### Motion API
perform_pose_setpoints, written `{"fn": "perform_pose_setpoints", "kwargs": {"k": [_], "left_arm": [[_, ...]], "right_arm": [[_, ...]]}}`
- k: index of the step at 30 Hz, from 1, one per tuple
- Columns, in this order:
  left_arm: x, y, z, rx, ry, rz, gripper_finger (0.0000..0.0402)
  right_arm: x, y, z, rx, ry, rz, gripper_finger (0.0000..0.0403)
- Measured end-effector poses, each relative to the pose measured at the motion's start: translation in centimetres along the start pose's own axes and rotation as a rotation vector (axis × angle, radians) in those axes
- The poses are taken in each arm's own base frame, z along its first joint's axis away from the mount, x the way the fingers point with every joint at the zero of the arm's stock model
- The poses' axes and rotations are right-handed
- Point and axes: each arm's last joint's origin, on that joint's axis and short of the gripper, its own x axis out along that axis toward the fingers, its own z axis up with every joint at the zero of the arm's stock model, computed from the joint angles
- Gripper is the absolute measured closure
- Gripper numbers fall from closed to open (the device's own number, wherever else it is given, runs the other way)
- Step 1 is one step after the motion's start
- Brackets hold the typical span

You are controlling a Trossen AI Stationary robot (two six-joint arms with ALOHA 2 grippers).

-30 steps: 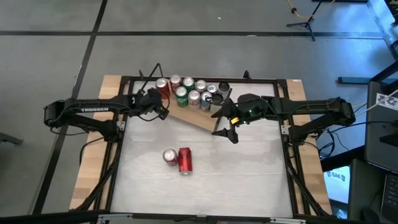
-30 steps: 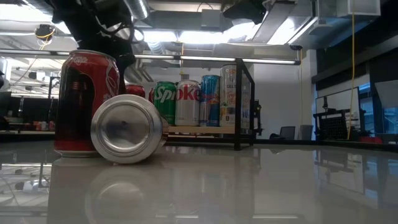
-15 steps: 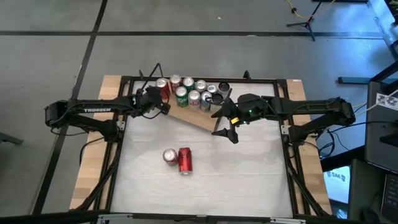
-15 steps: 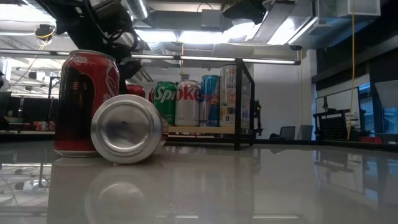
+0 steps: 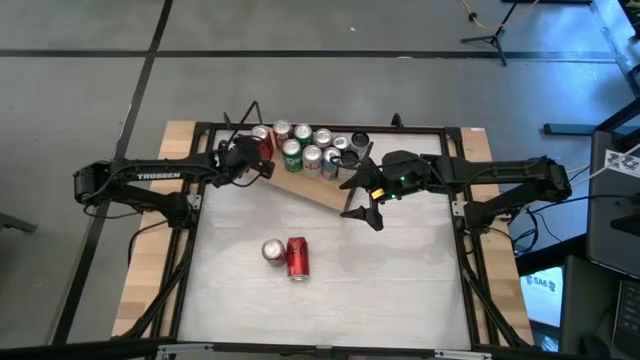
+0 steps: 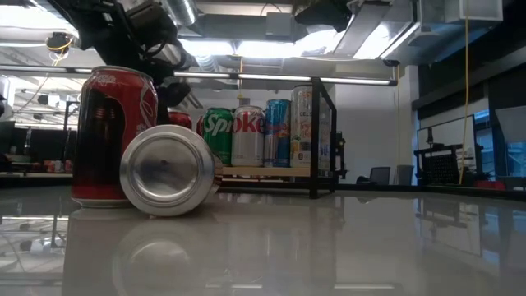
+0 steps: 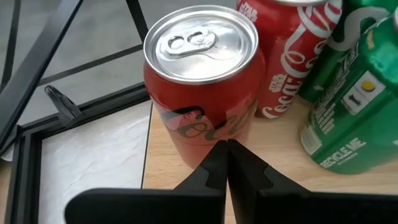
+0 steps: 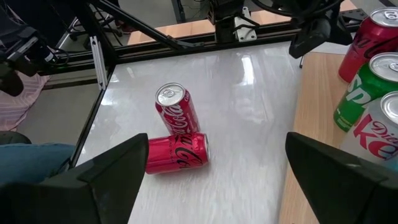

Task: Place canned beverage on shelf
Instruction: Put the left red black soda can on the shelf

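Note:
The shelf (image 5: 318, 186), a light-brown board on black wire supports, stands at the table's far middle and holds several upright cans (image 5: 312, 145). My left gripper (image 5: 256, 166) is shut, its tips level at the lower side of the leftmost red can (image 7: 202, 93), which stands on the board's left end (image 7: 280, 171). My right gripper (image 5: 366, 196) is open and empty over the shelf's near right end. On the tabletop one red can stands upright (image 5: 272, 250) (image 8: 176, 109), and a second red can (image 5: 298, 258) (image 8: 177, 153) lies on its side next to it. My left gripper's shut fingertips (image 7: 227, 149) stand level at the lower side wall (image 7: 205, 140) of the red can, coming from the table's left. The can stands upright on the board. I cannot tell whether the tips touch it.
Green, silver and red cans (image 7: 348, 93) crowd the board right of the leftmost can. A black frame (image 5: 200, 128) runs round the table. In the low view the two loose cans (image 6: 140, 148) stand in front of the shelf (image 6: 271, 171). A person's leg (image 8: 25, 158) shows beyond the table.
My left gripper has gone a short way toward the table's far edge, closer to the leftmost red can on the shelf. The cans and my right gripper have kept still.

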Motion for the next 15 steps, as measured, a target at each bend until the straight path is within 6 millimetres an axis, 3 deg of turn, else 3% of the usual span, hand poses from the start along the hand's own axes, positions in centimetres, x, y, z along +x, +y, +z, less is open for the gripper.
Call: {"fn": "perform_pose_setpoints", "kwargs": {"k": [15], "left_arm": [[-0.53,-0.94,-0.5,-0.139,0.018,-0.069,0.0401]], "right_arm": [[0.0,0.01,-0.01,0.0,0.0,0.0,0.0031]]}}
